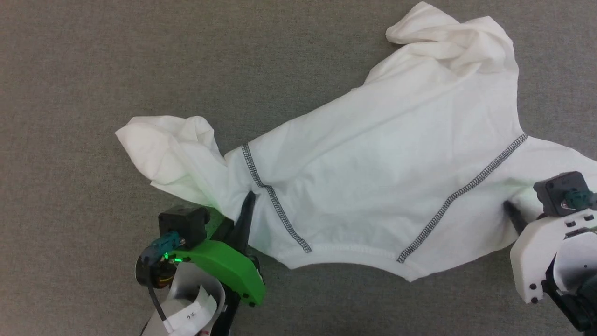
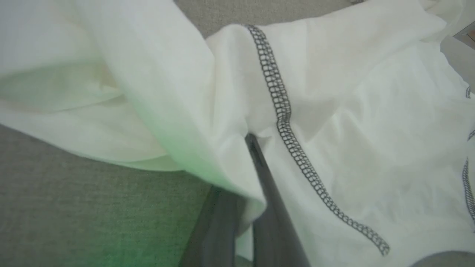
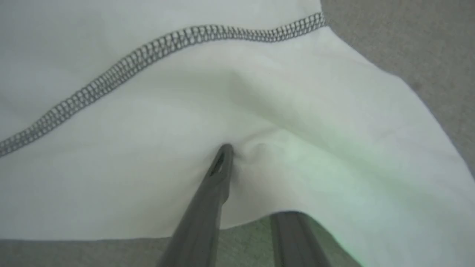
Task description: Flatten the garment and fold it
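Note:
The white garment (image 1: 373, 154) lies spread on the grey surface, neckline toward me, with dark zigzag seams running up from the collar. One sleeve is bunched at the left and the hem is crumpled at the far right. My left gripper (image 1: 247, 200) is shut on the fabric just left of the left seam; in the left wrist view the cloth (image 2: 371, 111) passes between its fingers (image 2: 259, 167). My right gripper (image 1: 508, 207) is closing on the near edge of the right sleeve. One finger (image 3: 219, 174) lies on top of the cloth (image 3: 148, 129), which puckers at its tip, and the other runs beneath.
Grey textured surface (image 1: 93, 70) lies all around the garment, with open room at the left and far side. Green light from my left wrist tints the fabric near it.

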Motion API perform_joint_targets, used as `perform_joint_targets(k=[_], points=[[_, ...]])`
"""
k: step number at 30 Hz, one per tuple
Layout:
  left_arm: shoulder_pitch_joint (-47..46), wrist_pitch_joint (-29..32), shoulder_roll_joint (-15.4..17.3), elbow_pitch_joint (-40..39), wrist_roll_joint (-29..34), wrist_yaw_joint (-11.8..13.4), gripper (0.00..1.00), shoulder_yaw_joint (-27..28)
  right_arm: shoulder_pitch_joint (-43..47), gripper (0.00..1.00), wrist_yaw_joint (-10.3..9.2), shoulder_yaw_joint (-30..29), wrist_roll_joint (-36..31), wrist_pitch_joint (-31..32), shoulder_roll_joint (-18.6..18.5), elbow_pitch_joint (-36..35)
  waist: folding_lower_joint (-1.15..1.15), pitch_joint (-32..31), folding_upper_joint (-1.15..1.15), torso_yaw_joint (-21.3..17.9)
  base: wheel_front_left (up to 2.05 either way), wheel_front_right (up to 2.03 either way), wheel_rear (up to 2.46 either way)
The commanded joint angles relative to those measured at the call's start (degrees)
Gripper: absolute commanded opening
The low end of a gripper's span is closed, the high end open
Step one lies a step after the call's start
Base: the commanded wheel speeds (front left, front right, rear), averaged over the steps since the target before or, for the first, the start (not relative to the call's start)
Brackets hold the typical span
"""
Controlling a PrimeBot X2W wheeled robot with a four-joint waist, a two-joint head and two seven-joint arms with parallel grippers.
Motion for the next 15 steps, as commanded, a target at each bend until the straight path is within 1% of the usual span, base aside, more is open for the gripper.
perform_joint_targets(k=[1, 3, 6, 11, 15], points=[[-0.8, -0.4, -0.3, 0.5, 0.1, -0.2, 0.00, 0.1, -0.1, 0.00, -0.08, 0.6, 0.3, 0.9, 0.0, 2.4, 0.00, -0.4, 0.00, 0.1, 0.00, 0.00, 0.00], [-0.9, -1.0, -0.5, 0.7, 0.0, -0.2, 0.00, 0.1, -0.7, 0.00, -0.08, 0.1, 0.8, -0.1, -0.1, 1.6, 0.00, -1.2, 0.00, 0.1, 0.00, 0.00, 0.00], [-0.6, -2.6, -0.7, 0.8, -0.4, 0.1, 0.00, 0.6, -0.9, 0.00, -0.08, -0.9, 1.4, -3.0, 1.0, 0.8, 0.00, -3.1, 0.00, -0.1, 0.00, 0.00, 0.00], [0.3, -6.8, -1.3, -0.5, -1.6, 0.6, 0.00, 2.3, -0.1, 0.00, -0.08, -2.4, 2.2, -7.5, 4.3, -0.6, 0.00, -7.3, 0.00, -1.4, 0.00, 0.00, 0.00], [0.7, -8.9, -1.3, -2.4, -2.6, 1.0, 0.00, 4.0, -0.5, 0.00, -0.08, -4.2, 2.3, -11.8, 6.9, -1.2, 0.00, -11.0, 0.00, -3.0, 0.00, 0.00, 0.00]])
